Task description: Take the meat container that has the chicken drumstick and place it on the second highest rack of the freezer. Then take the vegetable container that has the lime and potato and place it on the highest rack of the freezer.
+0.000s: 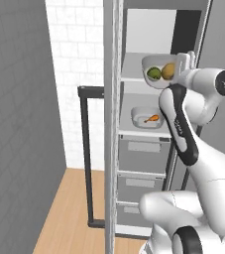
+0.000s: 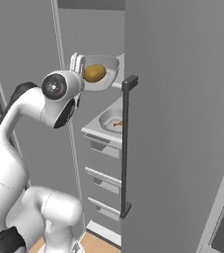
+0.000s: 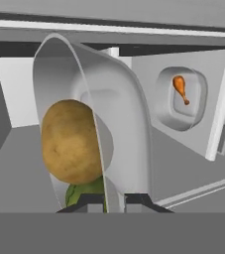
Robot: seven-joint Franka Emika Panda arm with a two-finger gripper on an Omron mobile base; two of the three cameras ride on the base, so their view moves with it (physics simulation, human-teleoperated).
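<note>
Room was a rendered kitchen: white tile wall (image 1: 79, 44) at the back, grey wall on the left, wood-plank floor (image 1: 69, 208) below. The freezer (image 2: 182, 123) stood open, tall grey cabinet, door swung out with its long black bar handle (image 1: 85, 154); a second black handle (image 2: 125, 143) ran down the closed grey panel beside it. Inside: pale shelf boards over grey drawers (image 1: 141, 154).

The gripper (image 1: 186, 62) was clenched on the rim of the vegetable container (image 1: 158, 72), holding it at the front edge of the highest rack (image 1: 134, 69); couldn't tell if the container's base was resting on the board. The potato (image 3: 70, 141) and lime (image 1: 154, 73) sat side by side in it, touching in the hand view.

The meat container (image 1: 146, 117) sat flat on the second highest rack (image 1: 134, 130), with the chicken drumstick (image 3: 180, 88) lying in it, much smaller than the tray.

No brands, labels or readable writing on any surface.
</note>
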